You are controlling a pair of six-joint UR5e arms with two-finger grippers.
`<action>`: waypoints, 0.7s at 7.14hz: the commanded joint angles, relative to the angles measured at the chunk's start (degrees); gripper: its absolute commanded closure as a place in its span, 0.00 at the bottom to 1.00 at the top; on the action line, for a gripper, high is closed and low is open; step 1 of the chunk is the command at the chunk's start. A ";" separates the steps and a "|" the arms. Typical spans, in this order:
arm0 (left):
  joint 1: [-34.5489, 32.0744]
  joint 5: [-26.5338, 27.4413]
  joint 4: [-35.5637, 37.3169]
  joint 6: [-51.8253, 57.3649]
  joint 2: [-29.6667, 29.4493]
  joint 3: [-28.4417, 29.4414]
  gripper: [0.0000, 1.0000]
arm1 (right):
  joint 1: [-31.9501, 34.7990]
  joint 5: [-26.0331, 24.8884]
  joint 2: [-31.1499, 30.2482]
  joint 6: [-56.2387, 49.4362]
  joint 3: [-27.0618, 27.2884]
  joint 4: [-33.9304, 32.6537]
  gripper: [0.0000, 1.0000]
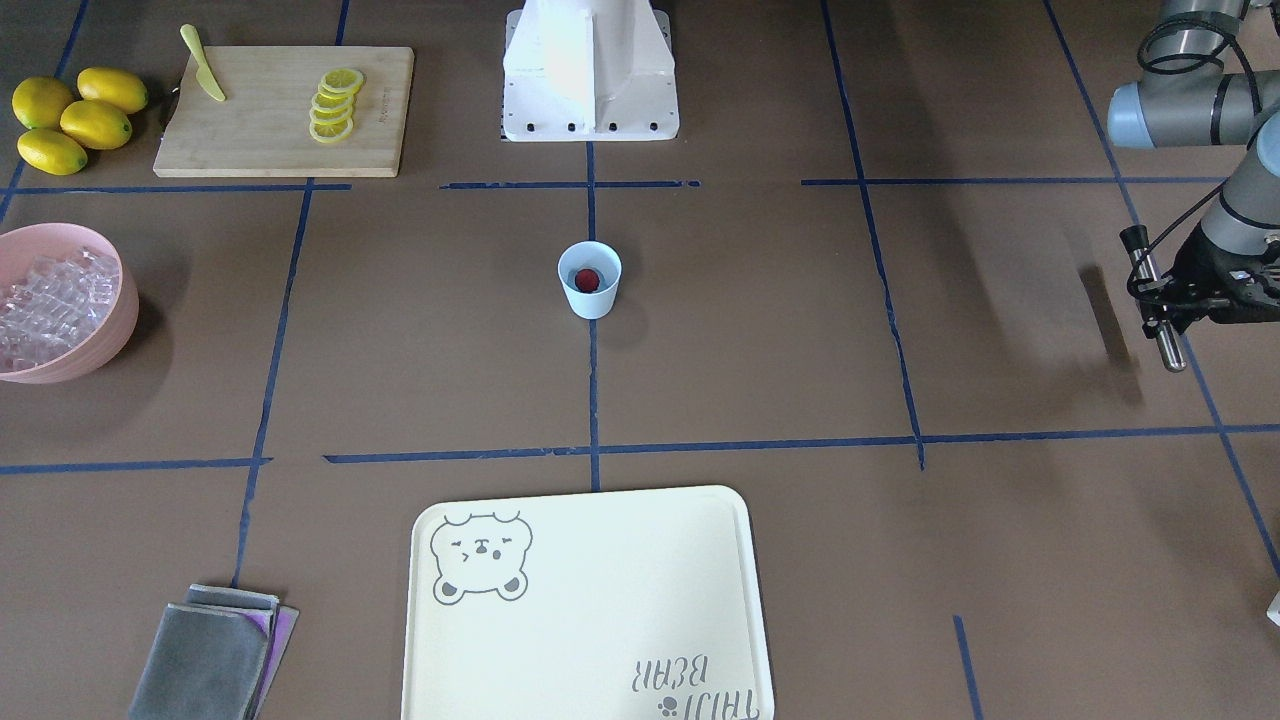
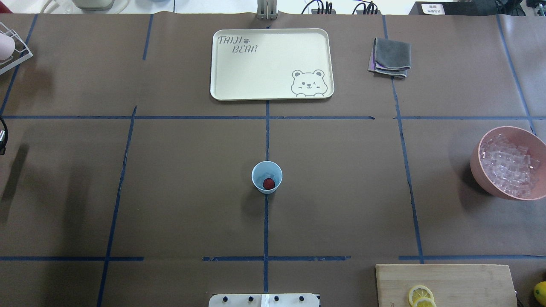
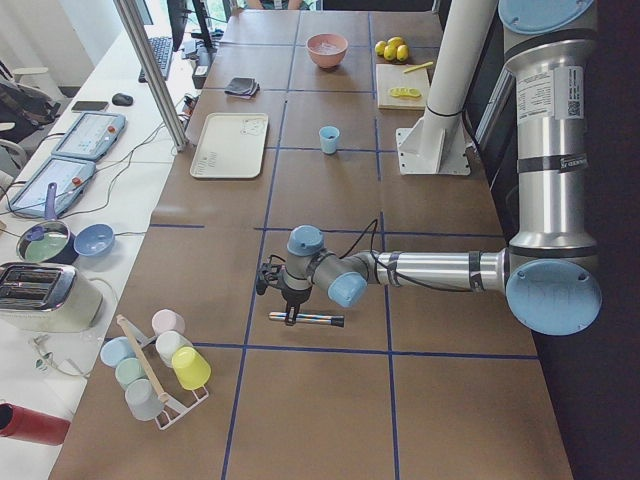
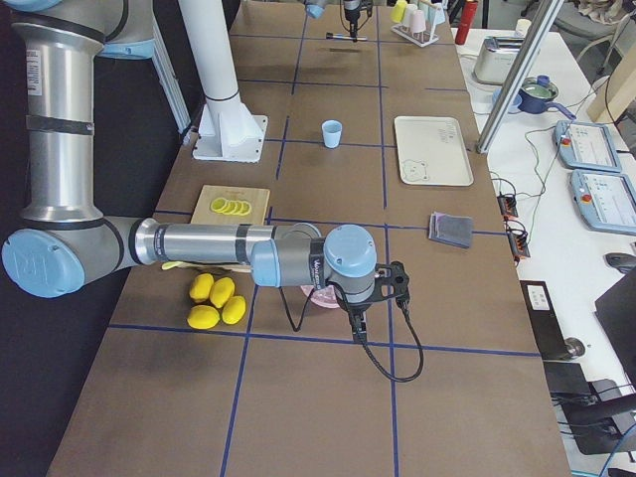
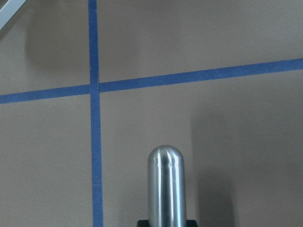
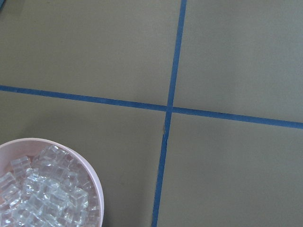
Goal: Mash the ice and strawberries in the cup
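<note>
My table [image 1: 760,330] is brown with blue tape lines [image 1: 593,400]. The cup [image 1: 590,300] is pale blue, the strawberry [image 1: 587,279] in it dark red. The bowl [image 1: 100,345] is pink, its ice [image 1: 50,300] clear. My left gripper [image 1: 1158,305] is black, its rod [image 1: 1168,345] shiny silver. The tray [image 1: 600,600] is cream with 1 grey bear [image 1: 480,555].

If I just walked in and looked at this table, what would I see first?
Probably the little pale blue cup standing alone in the middle of the table, with a dark red strawberry inside it. Next, the big pink bowl heaped with clear ice on the robot's right, and the left end effector holding a shiny metal rod above the table.
</note>
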 commanded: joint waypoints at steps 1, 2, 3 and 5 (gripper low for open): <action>0.00 0.33 0.00 0.07 -0.06 0.60 1.00 | 0.00 0.00 0.04 0.00 0.08 0.00 0.01; 0.00 0.94 0.00 0.07 0.02 0.60 0.99 | 0.00 0.00 0.04 0.00 0.08 0.00 0.01; 0.00 1.47 0.00 0.07 0.02 0.77 0.94 | 0.00 0.00 0.13 0.00 0.08 0.00 0.01; 0.09 1.47 0.00 0.07 -0.06 0.95 0.64 | 0.00 0.00 0.21 0.00 0.08 0.00 0.01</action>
